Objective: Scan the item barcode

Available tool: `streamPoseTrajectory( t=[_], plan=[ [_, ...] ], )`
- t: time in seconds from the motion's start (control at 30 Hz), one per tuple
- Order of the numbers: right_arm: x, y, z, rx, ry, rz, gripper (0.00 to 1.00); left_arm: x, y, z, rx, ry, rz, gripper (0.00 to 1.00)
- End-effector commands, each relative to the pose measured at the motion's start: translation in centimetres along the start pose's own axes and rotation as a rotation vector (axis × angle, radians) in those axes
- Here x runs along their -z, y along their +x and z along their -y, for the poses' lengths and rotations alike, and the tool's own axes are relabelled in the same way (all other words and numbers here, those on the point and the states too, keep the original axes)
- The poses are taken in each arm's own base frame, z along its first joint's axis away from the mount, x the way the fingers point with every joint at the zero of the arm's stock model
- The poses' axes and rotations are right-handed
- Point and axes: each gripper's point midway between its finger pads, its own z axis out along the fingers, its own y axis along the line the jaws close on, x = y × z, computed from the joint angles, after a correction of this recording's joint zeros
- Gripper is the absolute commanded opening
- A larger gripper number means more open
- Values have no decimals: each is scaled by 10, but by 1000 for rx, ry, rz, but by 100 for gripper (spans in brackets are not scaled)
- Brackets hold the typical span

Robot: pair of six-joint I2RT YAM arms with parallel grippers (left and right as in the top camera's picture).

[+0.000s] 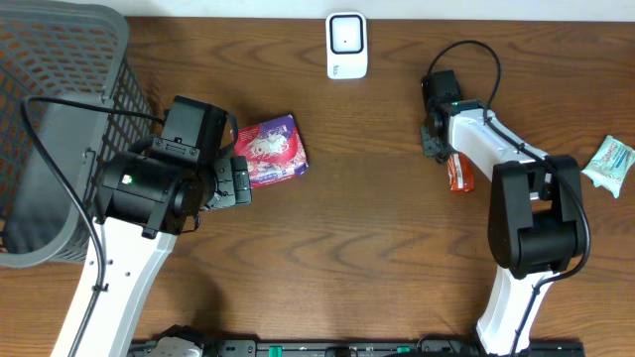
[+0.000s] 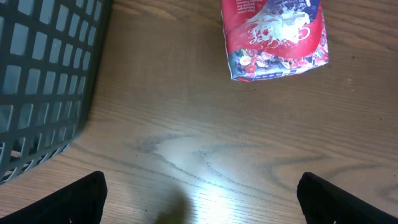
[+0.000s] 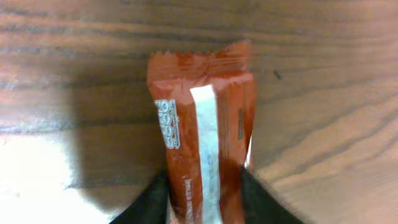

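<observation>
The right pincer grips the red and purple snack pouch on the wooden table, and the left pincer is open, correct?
Not quite. The right pincer grips the orange foil-wrapped snack bar, not the pouch, as the right wrist view shows. The left pincer is open.

We see the snack bar (image 3: 202, 124) in an orange-red wrapper. Its zigzag crimped end points away from the camera on the right wrist. A white seam strip runs along its length, and a small white printed block sits near its left edge; we cannot tell if this is the barcode. As far as we can tell, the bar lies on the wooden desk (image 3: 323, 74). The right gripper (image 3: 205, 202) has its dark fingers (image 3: 146, 202) against both long sides of the near end. From overhead, only a part of the bar shows beside the arm. The scanner (image 1: 346, 45) is white with rounded corners and a dark-framed window. It sits at the far edge of the desk, well apart from the bar.
</observation>
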Motion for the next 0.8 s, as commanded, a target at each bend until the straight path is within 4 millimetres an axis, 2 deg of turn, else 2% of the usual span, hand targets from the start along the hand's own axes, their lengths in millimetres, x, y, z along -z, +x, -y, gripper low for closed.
streamPoseTrajectory(
  t=[0.0, 0.03, 0.07, 0.13, 0.2, 0.27, 0.33, 0.43, 0.5, 0.6, 0.77],
  plan=[
    [-10, 21, -27, -12, -161, -68, 10, -1, 1, -2, 1, -8, -7, 98],
    [-7, 19, -33, -20, -214, -71, 3, -1, 1, -2, 1, -8, -7, 98],
    [-4, 17, -40, -28, -270, -72, 1, -1, 1, -2, 1, -8, -7, 98],
    [6, 9, -53, -59, -390, -69, 1, -1, 1, -2, 1, -8, -7, 98],
    [24, -4, -67, -90, -550, -62, 1, -1, 1, -2, 1, -8, -7, 98],
    [48, -19, -79, -119, -731, -50, 1, -1, 1, -2, 1, -8, -7, 98],
    [83, -36, -88, -156, -957, -32, 1, -1, 1, -2, 1, -8, -7, 98],
    [119, -49, -88, -220, -1193, -29, 1, -1, 1, -2, 1, -8, -7, 98],
    [132, -51, -85, -265, -1303, -45, 1, -1, 1, -2, 1, -8, -7, 98],
    [129, -43, -80, -302, -1343, -78, 1, -1, 1, -2, 1, -8, -7, 98],
    [95, -16, -78, -374, -1323, -158, 1, -1, 1, -2, 1, -8, -7, 98]
  ],
)
